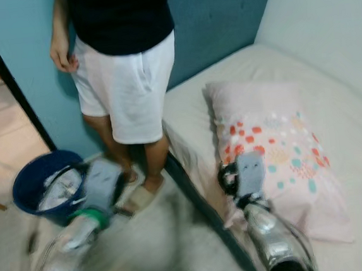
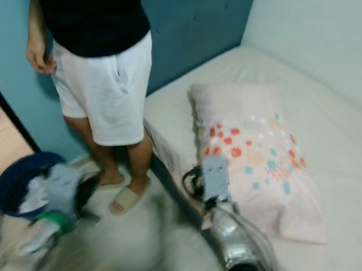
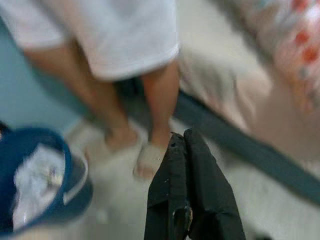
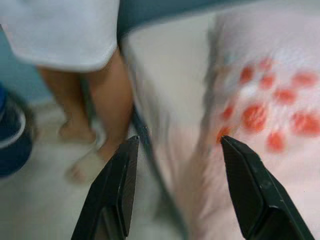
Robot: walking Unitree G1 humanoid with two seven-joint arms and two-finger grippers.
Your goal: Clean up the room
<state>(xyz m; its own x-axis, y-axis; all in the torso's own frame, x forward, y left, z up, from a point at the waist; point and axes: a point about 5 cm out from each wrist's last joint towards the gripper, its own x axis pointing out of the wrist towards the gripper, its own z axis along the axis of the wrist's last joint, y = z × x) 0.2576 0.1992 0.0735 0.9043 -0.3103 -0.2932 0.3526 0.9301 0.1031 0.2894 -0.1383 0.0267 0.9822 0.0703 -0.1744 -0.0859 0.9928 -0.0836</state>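
Right gripper point(image 4: 175, 192), nearest the lens, hangs with its two black fingers spread wide and nothing between them; it hovers above the near edge of the bed point(image 1: 360, 151), beside the lower corner of the pink pillow point(image 1: 278, 158) with red and teal spots, apparently without touching it. Left gripper point(image 3: 186, 192) has its fingers pressed together, empty, raised over the pale floor. Beyond it a blue laundry basket point(image 1: 30, 187), holding crumpled whitish cloth, stands on the floor near the blue wall point(image 1: 222, 24). A person point(image 1: 124, 70) in white shorts and slippers stands between the basket and the bed, just ahead of both arms.

Judged risks: the head views are motion-blurred, so the robot seems to be moving; a forward step or a left-arm swing could strike the person's legs or feet. The open right fingers could snag the pillow or the sheet's edge. What the tidying is aimed at here cannot be told.
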